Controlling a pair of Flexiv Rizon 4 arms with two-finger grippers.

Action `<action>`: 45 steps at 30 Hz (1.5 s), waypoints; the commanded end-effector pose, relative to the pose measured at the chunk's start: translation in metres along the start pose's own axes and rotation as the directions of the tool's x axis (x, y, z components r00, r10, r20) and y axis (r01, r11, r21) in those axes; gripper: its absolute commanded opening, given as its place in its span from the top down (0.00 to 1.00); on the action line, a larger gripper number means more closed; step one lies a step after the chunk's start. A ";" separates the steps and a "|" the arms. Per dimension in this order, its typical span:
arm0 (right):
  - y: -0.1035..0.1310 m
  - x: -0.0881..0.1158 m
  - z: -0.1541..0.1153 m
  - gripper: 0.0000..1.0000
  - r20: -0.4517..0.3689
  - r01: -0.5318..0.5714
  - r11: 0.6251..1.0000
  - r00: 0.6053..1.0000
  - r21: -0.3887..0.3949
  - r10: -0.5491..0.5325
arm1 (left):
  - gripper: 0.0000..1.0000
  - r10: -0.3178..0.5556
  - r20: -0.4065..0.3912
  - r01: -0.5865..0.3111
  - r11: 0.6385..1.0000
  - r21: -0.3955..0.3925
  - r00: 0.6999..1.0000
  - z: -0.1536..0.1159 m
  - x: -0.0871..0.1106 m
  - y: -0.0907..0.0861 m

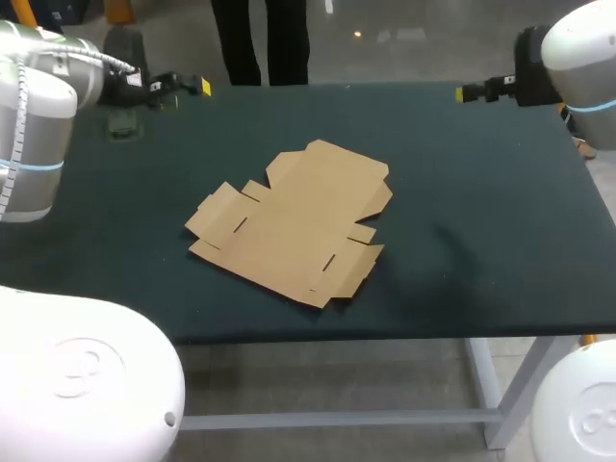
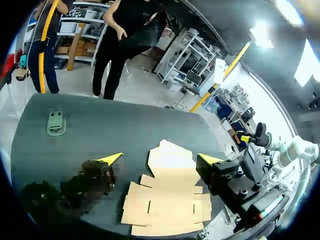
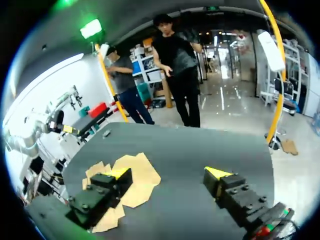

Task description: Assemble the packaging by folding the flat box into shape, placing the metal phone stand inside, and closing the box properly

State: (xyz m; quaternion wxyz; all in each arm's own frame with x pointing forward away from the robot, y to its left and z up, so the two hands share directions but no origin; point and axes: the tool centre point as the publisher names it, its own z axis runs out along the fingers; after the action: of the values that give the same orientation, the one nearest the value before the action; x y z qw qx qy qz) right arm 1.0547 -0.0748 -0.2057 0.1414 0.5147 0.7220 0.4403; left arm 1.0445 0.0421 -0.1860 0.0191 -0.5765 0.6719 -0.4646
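Observation:
A flat, unfolded cardboard box (image 1: 289, 226) lies in the middle of the dark green table (image 1: 481, 241). The metal phone stand (image 1: 125, 123) lies flat near the far left corner. My left gripper (image 1: 188, 85) hangs open above the far left edge, close to the stand. My right gripper (image 1: 472, 93) hangs open above the far right edge. In the left wrist view the left gripper (image 2: 161, 159) is empty, with the box (image 2: 167, 200) below it and the stand (image 2: 56, 123) off to one side. The right gripper (image 3: 166, 173) is also empty, the box (image 3: 142, 172) lying beside one finger.
Bare table surface surrounds the box on all sides, widest at the right. A person stands beyond the far edge without touching the table.

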 end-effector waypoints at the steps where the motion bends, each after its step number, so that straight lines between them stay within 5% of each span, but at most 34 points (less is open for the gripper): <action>1: -0.003 0.000 -0.009 0.00 0.019 0.019 0.978 1.000 0.209 -0.023 | 0.00 -0.009 0.056 0.020 0.982 -0.187 0.998 -0.004 -0.005 0.003; 15: -0.003 0.000 -0.009 0.00 0.019 0.019 0.978 1.000 0.209 -0.023 | 0.00 -0.009 0.056 0.020 0.982 -0.187 0.998 -0.004 -0.005 0.003; 18: -0.004 0.000 -0.008 0.00 0.029 -0.018 0.974 1.000 0.224 0.012 | 0.00 0.015 0.050 -0.002 0.968 -0.251 0.999 0.000 -0.002 0.003; 33: -0.061 0.009 -0.016 0.00 0.021 -0.212 0.905 0.975 0.369 0.220 | 0.00 0.033 -0.061 -0.059 0.865 -0.498 0.998 0.000 -0.035 0.057; 45: -0.107 0.020 -0.011 0.00 0.025 -0.350 0.854 0.929 0.386 0.369 | 0.00 0.025 -0.114 -0.090 0.782 -0.617 0.993 0.021 -0.043 0.098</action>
State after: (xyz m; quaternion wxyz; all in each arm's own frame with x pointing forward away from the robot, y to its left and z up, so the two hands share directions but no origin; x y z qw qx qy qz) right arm 0.9748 -0.0687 -0.2733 -0.0599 0.6469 0.6917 0.3155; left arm 0.9892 0.0512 -0.2754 -0.1505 -0.5216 0.7899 -0.2854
